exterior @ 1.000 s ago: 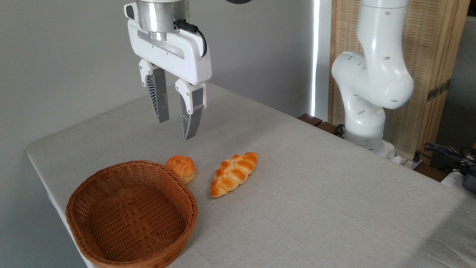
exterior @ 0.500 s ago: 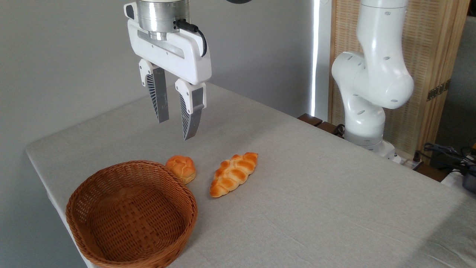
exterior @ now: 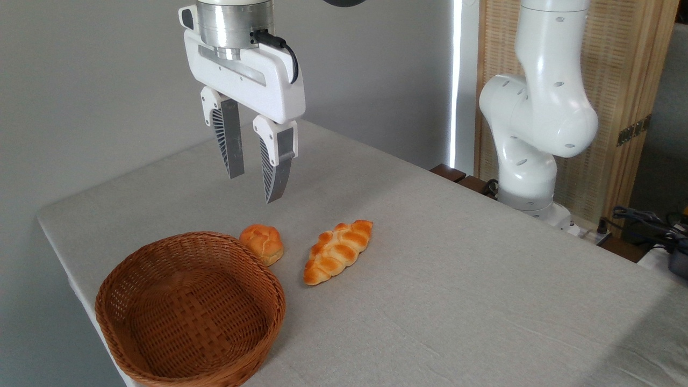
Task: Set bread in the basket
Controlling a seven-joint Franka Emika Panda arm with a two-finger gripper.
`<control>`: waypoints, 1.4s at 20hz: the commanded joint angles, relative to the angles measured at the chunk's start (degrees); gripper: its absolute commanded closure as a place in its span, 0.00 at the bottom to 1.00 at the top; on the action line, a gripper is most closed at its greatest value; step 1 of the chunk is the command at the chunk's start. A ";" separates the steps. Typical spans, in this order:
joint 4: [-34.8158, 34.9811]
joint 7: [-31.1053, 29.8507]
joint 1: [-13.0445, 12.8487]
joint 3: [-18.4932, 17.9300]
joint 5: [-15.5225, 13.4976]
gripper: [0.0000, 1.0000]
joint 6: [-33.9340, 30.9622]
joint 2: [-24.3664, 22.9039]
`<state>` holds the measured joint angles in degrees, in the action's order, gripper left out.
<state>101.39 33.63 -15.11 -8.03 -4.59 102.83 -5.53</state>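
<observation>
Tabletop (exterior: 457,279) carries all. Basket (exterior: 129,269) empty, near the left edge. Pincer (exterior: 252,185) released, hovering above. Bread (exterior: 262,243) touches the basket's far rim. I'd descend straight, straddling the bun, clear of the wicker.

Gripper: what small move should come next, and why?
Probably straight down onto the bun. The gripper hangs open and empty above it, the bun sits on the table beside the basket, which holds nothing.
</observation>
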 commanded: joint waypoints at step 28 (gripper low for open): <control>-0.23 0.56 -2.11 1.43 -1.56 0.00 -4.13 2.01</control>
<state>101.28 33.63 -16.66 -7.90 -4.93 99.91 -4.46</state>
